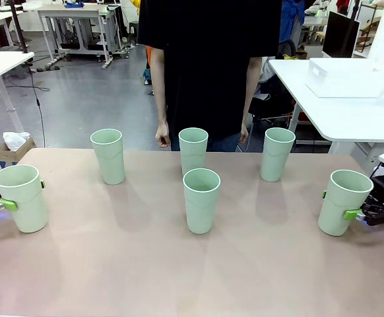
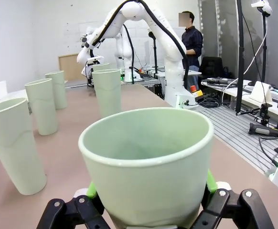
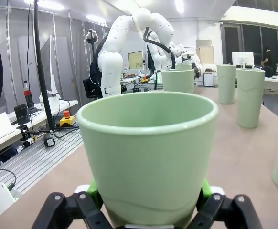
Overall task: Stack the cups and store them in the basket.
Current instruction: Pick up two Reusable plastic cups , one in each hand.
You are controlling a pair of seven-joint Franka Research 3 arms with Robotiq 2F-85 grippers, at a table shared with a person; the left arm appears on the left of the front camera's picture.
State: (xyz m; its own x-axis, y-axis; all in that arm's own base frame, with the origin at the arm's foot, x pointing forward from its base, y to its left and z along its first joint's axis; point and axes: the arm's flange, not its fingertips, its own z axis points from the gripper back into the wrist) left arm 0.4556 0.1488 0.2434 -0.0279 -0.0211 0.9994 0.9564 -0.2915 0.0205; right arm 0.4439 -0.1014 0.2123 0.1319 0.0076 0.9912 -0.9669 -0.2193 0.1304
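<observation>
Nothing is nesting yet, so I'm reading this as the very start. All six cups are standing upright and apart.

I'm seeing the left gripper (image 2: pixel 148 214) pinching one cup (image 1: pixel 22 198) far left of the centre cup (image 1: pixel 201 200). The right gripper (image 3: pixel 146 212) is pinching another (image 1: pixel 342 201) far right of it. Both held cups are still standing on the table (image 1: pixel 113 264).

Three more are standing behind the centre cup: one just behind (image 1: pixel 192 148), one back-left (image 1: pixel 107 155), one back-right (image 1: pixel 277 153).

The basket (image 1: pixel 347 78) is sitting well back-right of the centre cup, on a side table (image 1: pixel 350 115). The person (image 1: pixel 205 66) is standing behind, hands hanging.

Everything is remaining: nesting six, then binning the stack.
</observation>
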